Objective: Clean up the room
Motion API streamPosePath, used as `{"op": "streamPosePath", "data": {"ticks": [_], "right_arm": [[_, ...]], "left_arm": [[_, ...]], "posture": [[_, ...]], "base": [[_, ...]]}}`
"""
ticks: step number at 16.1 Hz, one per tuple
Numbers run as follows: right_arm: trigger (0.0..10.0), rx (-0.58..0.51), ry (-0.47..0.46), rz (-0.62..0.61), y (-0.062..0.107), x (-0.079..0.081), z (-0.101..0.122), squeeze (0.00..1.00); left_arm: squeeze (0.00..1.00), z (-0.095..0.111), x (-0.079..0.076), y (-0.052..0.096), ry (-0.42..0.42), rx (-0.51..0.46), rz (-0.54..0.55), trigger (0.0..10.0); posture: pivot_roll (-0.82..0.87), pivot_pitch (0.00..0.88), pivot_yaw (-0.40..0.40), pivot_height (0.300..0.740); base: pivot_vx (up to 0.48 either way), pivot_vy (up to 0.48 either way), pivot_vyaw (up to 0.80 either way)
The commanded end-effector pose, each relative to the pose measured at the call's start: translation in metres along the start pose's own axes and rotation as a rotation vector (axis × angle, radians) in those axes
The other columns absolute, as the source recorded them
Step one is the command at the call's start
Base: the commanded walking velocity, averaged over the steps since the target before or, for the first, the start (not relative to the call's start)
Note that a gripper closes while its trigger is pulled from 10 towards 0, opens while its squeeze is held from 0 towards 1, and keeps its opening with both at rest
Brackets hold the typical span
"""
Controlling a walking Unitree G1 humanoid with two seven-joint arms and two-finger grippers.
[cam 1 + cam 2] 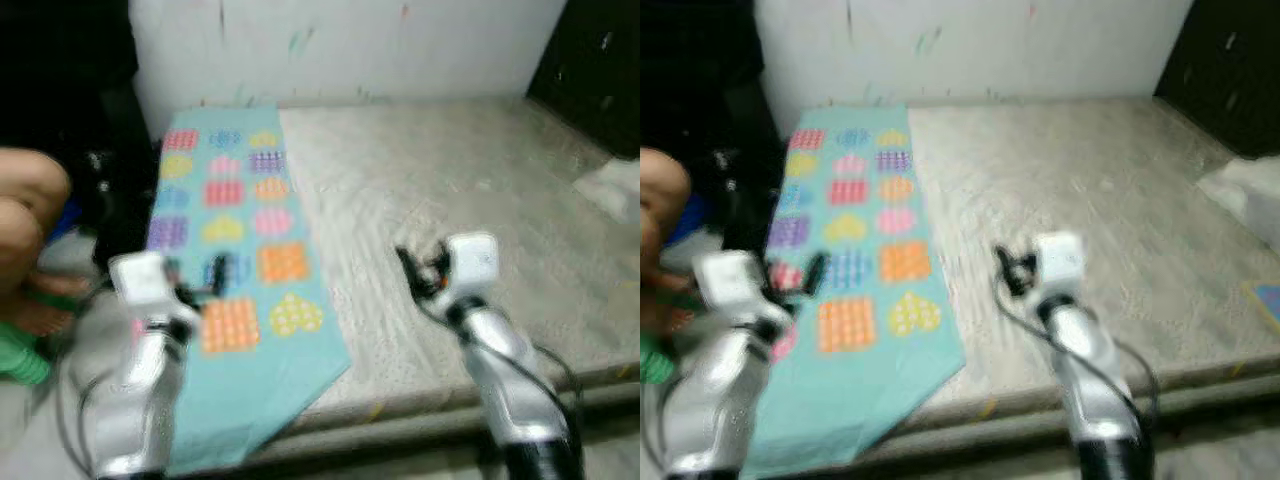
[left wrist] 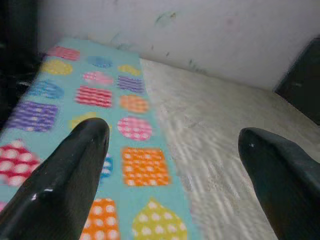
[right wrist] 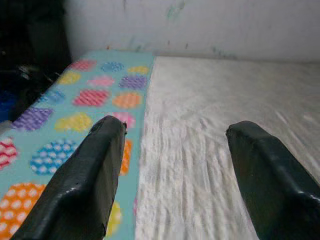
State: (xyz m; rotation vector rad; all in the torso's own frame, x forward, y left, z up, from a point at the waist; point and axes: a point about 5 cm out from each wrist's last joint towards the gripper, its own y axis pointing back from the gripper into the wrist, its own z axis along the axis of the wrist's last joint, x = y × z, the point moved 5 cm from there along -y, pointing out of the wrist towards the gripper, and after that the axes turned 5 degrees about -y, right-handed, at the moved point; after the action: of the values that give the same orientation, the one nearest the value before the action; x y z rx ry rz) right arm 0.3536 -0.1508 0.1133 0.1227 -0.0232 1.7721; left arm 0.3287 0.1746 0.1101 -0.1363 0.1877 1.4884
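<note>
A teal blanket [image 1: 235,250] with coloured dotted patches lies as a long strip along the left side of a pale bare mattress [image 1: 450,190], its near end hanging over the front edge. My left gripper [image 1: 205,275] hovers above the blanket's near part, open with nothing between its fingers [image 2: 75,175]. My right gripper [image 1: 415,265] is held over the mattress just right of the blanket's edge, open too, its fingers [image 3: 95,175] apart and empty. The head views are blurred.
A white wall [image 1: 350,45] backs the bed. Dark furniture [image 1: 600,70] stands at the right, with a pale bundle [image 1: 615,185] on the mattress's right edge. A person's knee and foot [image 1: 25,240] are at the left beside dark objects. The mattress's front edge [image 1: 450,400] runs below my arms.
</note>
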Motion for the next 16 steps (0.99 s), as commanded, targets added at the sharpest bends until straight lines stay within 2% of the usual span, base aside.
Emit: {"op": "streamPosePath", "data": {"ticks": [1, 2, 10, 12, 15, 16], "right_arm": [[10.0, -0.023, 0.0, 0.014, -0.003, 0.005, 0.008, 0.0], [10.0, -0.021, 0.0, 0.016, -0.003, 0.005, 0.007, 0.0], [10.0, -0.011, 0.01, 0.021, -0.006, 0.006, 0.007, 0.0], [10.0, -0.007, 0.001, 0.018, -0.006, 0.006, 0.006, 0.0], [10.0, -0.008, 0.0, 0.013, -0.005, 0.005, 0.006, 0.0], [10.0, -0.009, -0.001, 0.013, -0.005, 0.005, 0.006, 0.0]], "left_arm": [[0.0, 0.004, 0.008, 0.001, -0.023, -0.005, 0.028, 10.0], [0.0, 0.004, 0.008, 0.0, -0.022, -0.007, 0.029, 10.0], [0.0, 0.01, -0.001, 0.002, -0.009, -0.038, -0.04, 10.0], [0.0, 0.009, -0.002, 0.002, -0.01, -0.036, -0.045, 10.0], [0.0, 0.009, -0.002, 0.002, -0.009, -0.036, -0.048, 10.0], [0.0, 0.009, -0.002, 0.002, -0.01, -0.036, -0.048, 10.0]], "posture": [[-0.13, 0.0, -0.013, 0.74], [-0.13, 0.0, -0.013, 0.74], [-0.13, 0.0, -0.016, 0.74], [-0.13, 0.0, -0.015, 0.74], [-0.13, 0.0, -0.014, 0.74], [-0.13, 0.0, -0.014, 0.74]], "base": [[0.0, 0.48, 0.0], [0.0, 0.349, 0.0], [0.0, 0.0, 0.0], [0.251, 0.0, 0.0], [0.264, 0.0, -0.76], [0.266, 0.0, 0.0]]}}
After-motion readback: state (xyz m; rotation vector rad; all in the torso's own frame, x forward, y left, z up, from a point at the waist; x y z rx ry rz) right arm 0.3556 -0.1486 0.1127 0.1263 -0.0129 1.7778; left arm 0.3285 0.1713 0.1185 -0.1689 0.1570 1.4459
